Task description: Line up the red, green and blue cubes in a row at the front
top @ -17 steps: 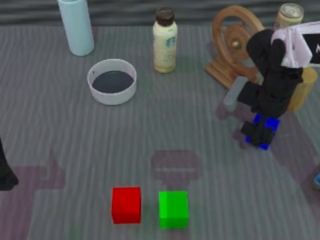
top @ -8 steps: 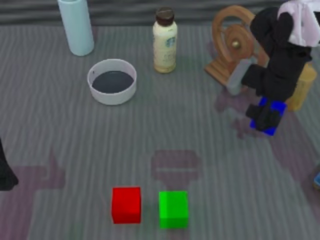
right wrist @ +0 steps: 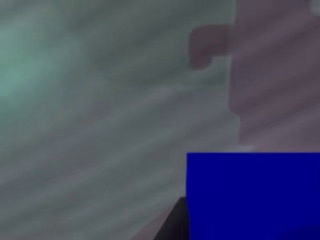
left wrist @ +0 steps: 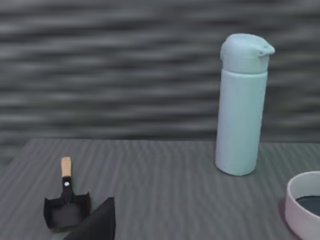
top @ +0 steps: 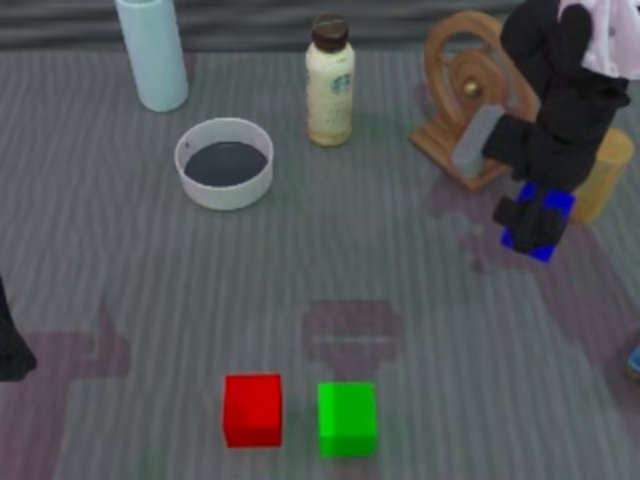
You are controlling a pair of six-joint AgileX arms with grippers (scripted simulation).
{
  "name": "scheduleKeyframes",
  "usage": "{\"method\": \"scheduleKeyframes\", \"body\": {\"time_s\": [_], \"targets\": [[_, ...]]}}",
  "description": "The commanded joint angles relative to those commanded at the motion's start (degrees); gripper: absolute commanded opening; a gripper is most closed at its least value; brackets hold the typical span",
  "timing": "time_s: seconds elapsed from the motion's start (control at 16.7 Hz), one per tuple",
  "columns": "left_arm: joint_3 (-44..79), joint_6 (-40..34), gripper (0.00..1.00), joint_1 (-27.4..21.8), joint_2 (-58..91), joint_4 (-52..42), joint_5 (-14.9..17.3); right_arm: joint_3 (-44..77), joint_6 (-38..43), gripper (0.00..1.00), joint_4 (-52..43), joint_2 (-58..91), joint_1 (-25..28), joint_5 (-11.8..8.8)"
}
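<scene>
Right end effector (top: 538,222) is clenched on the blue cube (top: 545,225), holding it clear of the counter (top: 120,280) at the right side, just in front of the wooden wheel ornament (top: 466,90). In the right wrist view the blue cube (right wrist: 252,195) fills the near corner, with a dark finger edge against it and only blurred counter beyond.

Key relation: the open slot is at the front, just right of the green cube (top: 347,418). From the held cube that's toward the front and left, well apart. Red cube (top: 252,409) and green cube already sit side by side with a narrow gap, edges roughly square to the counter front, so the row axis runs left-right. Blue looks slightly rotated in the grip versus those two; my read is it needs squaring before set-down.

Right arm is the only sensible one for this. Left arm is parked at the left edge (top: 12,345), can't tell its finger state from any view.

Cubes: equal size, plain matte, no markings. Red and green resting flat, untouched.

White bowl (top: 224,162) well behind the row, not in the path.
</scene>
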Motion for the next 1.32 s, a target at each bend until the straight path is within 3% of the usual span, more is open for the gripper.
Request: {"method": "scheduleKeyframes", "body": {"time_s": [0.18, 0.48, 0.66, 1.02, 1.32], "targets": [[0.0, 0.0, 1.0, 0.0, 0.0, 0.0, 0.0, -5.6, -0.5, 0.0, 1.1, -4.7, 5.5, -0.1], [0.0, 0.0, 1.0, 0.0, 0.0, 0.0, 0.0, -20.3, -1.9, 0.0, 3.6, -16.3, 20.2, -0.1], [0.0, 0.0, 1.0, 0.0, 0.0, 0.0, 0.0, -26.1, -2.6, 0.0, 4.7, -21.4, 26.1, -0.2], [0.0, 0.0, 1.0, 0.0, 0.0, 0.0, 0.0, -26.9, -2.6, 0.0, 4.9, -21.9, 26.7, -0.2], [0.0, 0.0, 1.0, 0.0, 0.0, 0.0, 0.0, -31.2, -2.5, 0.0, 12.3, -19.0, 26.7, -0.2]]}}
